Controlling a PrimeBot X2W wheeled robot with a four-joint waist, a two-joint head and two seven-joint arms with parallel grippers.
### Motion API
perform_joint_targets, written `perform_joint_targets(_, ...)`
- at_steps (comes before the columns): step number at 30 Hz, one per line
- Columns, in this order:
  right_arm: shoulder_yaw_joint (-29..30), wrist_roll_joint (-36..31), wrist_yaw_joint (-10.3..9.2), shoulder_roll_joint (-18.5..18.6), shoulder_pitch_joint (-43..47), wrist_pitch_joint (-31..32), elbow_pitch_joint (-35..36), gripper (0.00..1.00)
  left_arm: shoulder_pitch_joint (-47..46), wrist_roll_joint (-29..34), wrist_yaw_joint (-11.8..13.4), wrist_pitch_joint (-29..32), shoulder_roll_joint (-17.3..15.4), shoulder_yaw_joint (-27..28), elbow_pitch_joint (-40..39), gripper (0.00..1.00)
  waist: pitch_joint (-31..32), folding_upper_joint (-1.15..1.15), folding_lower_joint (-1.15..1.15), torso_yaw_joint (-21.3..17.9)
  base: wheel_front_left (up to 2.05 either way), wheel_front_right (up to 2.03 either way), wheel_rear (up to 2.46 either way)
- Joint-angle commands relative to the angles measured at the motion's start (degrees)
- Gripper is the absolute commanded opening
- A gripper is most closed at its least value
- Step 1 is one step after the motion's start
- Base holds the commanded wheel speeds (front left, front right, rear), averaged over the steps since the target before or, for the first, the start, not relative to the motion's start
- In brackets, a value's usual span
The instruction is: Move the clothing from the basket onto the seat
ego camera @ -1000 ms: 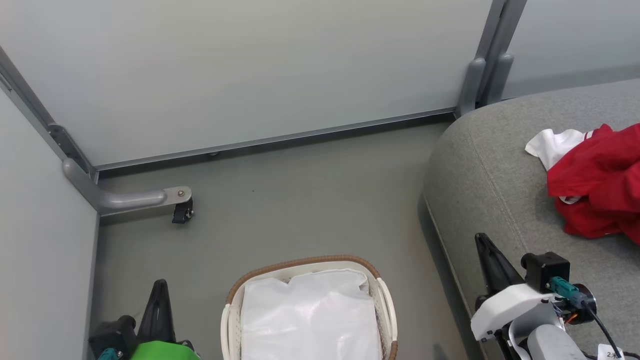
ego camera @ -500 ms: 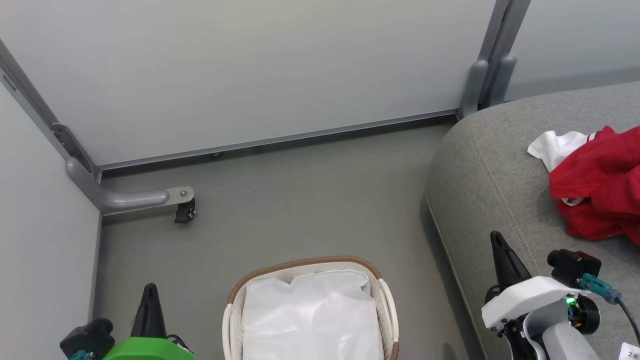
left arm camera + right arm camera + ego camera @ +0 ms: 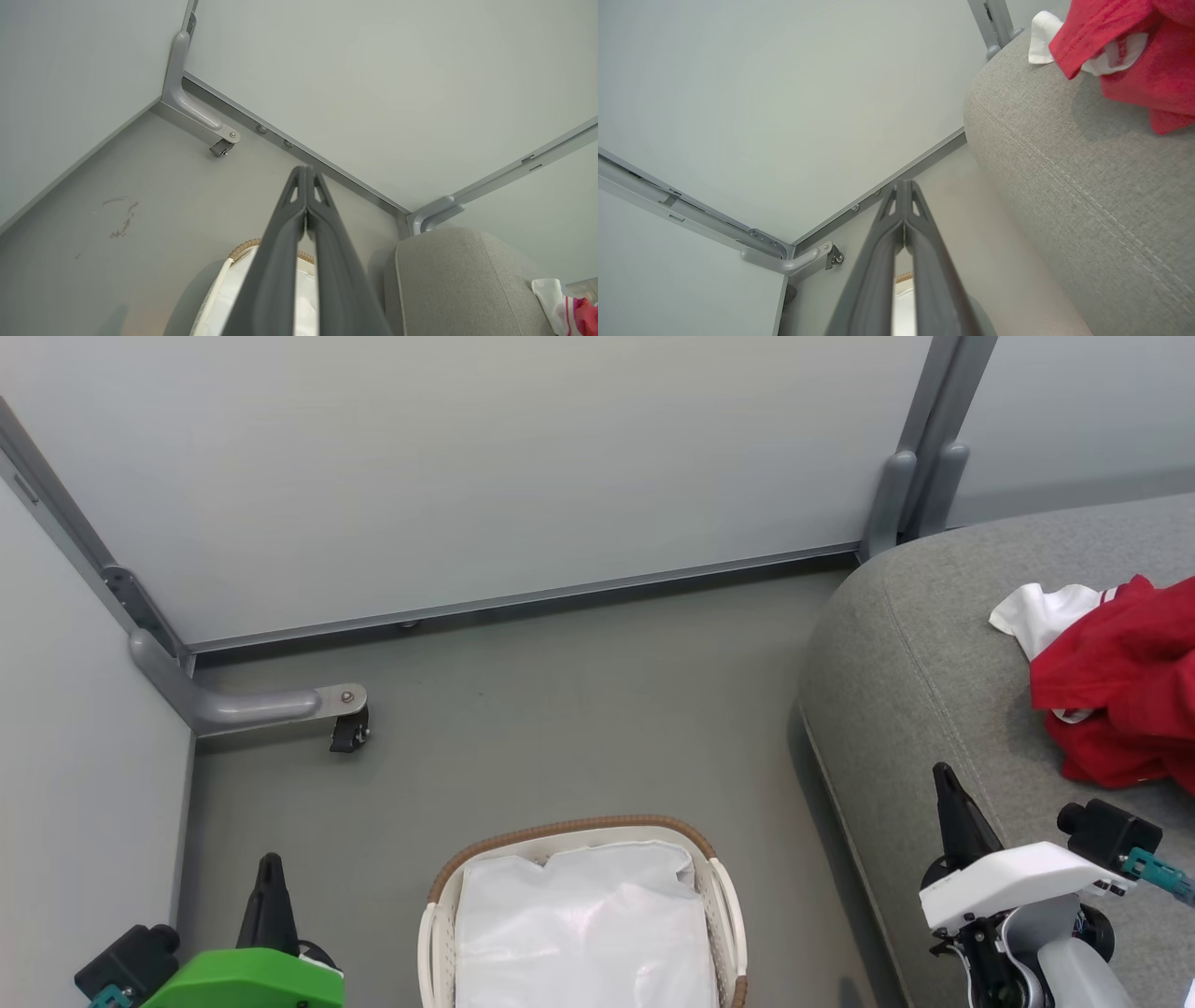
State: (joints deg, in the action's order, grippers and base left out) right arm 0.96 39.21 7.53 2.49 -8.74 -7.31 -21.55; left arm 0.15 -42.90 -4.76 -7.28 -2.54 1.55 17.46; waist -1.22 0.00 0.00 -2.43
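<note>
No legible text, label, brand, number or sign found in any view; nothing to record.

Clothing (image 3: 1120, 691): lying heaped on the seat (image 3: 915, 663).
Basket (image 3: 569, 828): sitting on the floor (image 3: 560, 709).
Left gripper (image 3: 270, 868): I'm holding it closed beside the basket.
Right gripper (image 3: 944, 779): I'm holding it closed over the seat's edge.
</note>
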Motion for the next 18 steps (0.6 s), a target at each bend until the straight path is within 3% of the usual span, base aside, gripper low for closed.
perform_joint_targets(1, 0.37, 2.08, -0.02, 0.33, -0.07, 0.53, 1.14, 0.00, -1.91, -1.87, -0.31, 0.47, -0.23, 0.33, -0.86, 0.00, 0.02, 0.00, 0.00, 0.04, 0.00, 0.00, 0.00)
perform_joint_targets(18, 1.76, 15.45, -0.03, 0.38, 0.57, 4.05, 2.90, 0.00, -3.26, -14.33, -0.96, 4.00, -0.30, 1.59, -1.63, 0.00, 0.21, 0.00, 0.00, 0.49, 0.00, 0.00, 0.00)
